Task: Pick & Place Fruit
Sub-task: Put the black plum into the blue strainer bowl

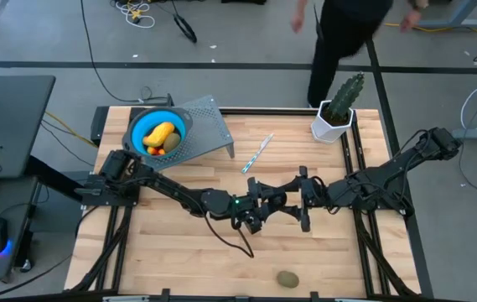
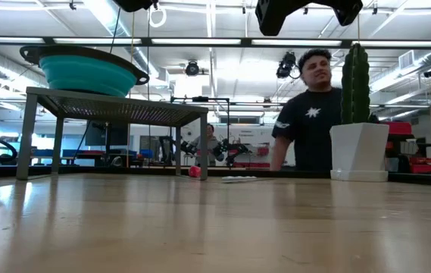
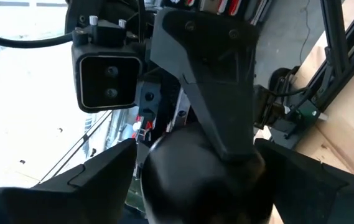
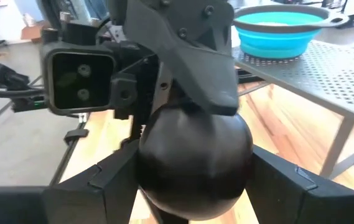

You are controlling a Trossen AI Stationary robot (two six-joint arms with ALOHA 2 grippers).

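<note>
The dark blackish round fruit [image 4: 192, 162] is in the air above the table's middle, between my two grippers, which meet tip to tip. My left gripper [image 1: 263, 208] comes from the left and my right gripper [image 1: 298, 201] from the right. The right one is closed and the left one is still closing on the fruit, which also shows in the left wrist view [image 3: 195, 180]. A yellow-orange oval [image 1: 159, 134] and small orange pieces lie in the blue bowl [image 1: 142, 126]. One olive-green oval [image 1: 287, 278] lies on the table near the front edge. My left gripper has the dark fruit between its two fingers [image 3: 102, 177], one on each of two opposite sides [image 3: 155, 174]. The fingers come level from the table's left. The fruit is lifted clear of the table. My right gripper has the same fruit between its two fingers [image 4: 102, 183], on the two other sides [image 4: 149, 168], crosswise to the left gripper's fingers [image 4: 195, 62]. The fingers come level from the table's right.
The blue bowl stands on a grey perforated stand [image 1: 209, 126] at the far left. A cactus in a white pot [image 1: 337, 113] stands at the far right. A thin striped stick [image 1: 257, 153] lies between them. A person [image 2: 310, 114] stands behind the far edge.
</note>
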